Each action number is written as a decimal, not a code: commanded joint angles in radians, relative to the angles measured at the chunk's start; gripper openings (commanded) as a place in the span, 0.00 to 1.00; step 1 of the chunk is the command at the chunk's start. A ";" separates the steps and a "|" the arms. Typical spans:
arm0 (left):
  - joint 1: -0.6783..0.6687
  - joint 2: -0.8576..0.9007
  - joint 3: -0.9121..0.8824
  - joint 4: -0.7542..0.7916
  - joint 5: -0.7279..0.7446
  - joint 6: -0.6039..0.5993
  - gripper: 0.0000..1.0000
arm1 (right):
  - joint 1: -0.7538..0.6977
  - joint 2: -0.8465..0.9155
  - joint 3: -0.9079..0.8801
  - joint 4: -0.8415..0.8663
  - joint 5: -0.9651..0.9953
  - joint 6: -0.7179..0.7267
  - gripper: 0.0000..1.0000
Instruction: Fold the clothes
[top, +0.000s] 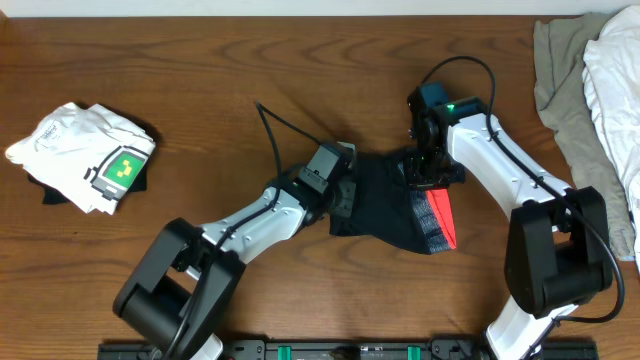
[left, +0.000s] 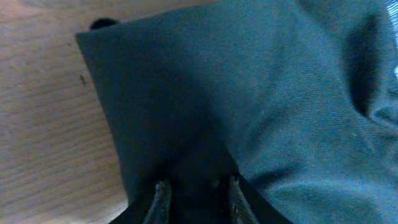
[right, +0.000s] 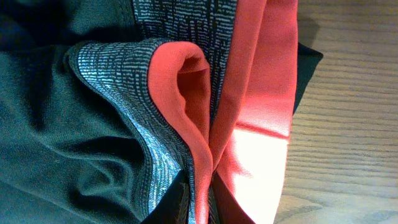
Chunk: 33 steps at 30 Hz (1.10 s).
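The trousers (top: 385, 205) lie bunched on the table (top: 200, 60), well apart from the white shirt (top: 85, 155) and to its right in the overhead view. The left gripper (left: 198, 198) sits on the trouser edge nearer the shirt. Dark cloth runs in between its fingers and creases fan out from there, but it looks still part open around the fabric, though the dim wrist view leaves some doubt. The right gripper (right: 200, 202) is on the side away from the shirt, its fingers closed on the waistband (right: 249, 93), whose red-orange lining curls open beside the grey knit. The step appears to be a two-handed hold for spreading or folding the cloth. To do it well, both arms should probably rise together once the left gripper has closed, and draw gently apart until the bunching goes. One edge can then be carried over the other so the edges meet, with neither end let go until the cloth lies flat. The curled waistband wants flattening first, or the fold will likely come out lumpy. No writing can be read: the shirt shows only a green square print (top: 122, 168), the waistband only fine woven dashes, and no logo shows on the trousers.
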 joint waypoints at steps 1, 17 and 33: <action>-0.004 0.052 -0.011 -0.001 0.017 0.005 0.32 | 0.002 -0.027 -0.002 -0.009 0.035 0.031 0.09; -0.004 0.142 -0.011 -0.024 0.017 -0.032 0.23 | -0.161 -0.027 -0.002 -0.036 0.137 0.031 0.14; -0.004 0.142 -0.011 -0.027 0.017 -0.032 0.23 | -0.234 -0.031 0.051 -0.072 -0.259 -0.272 0.19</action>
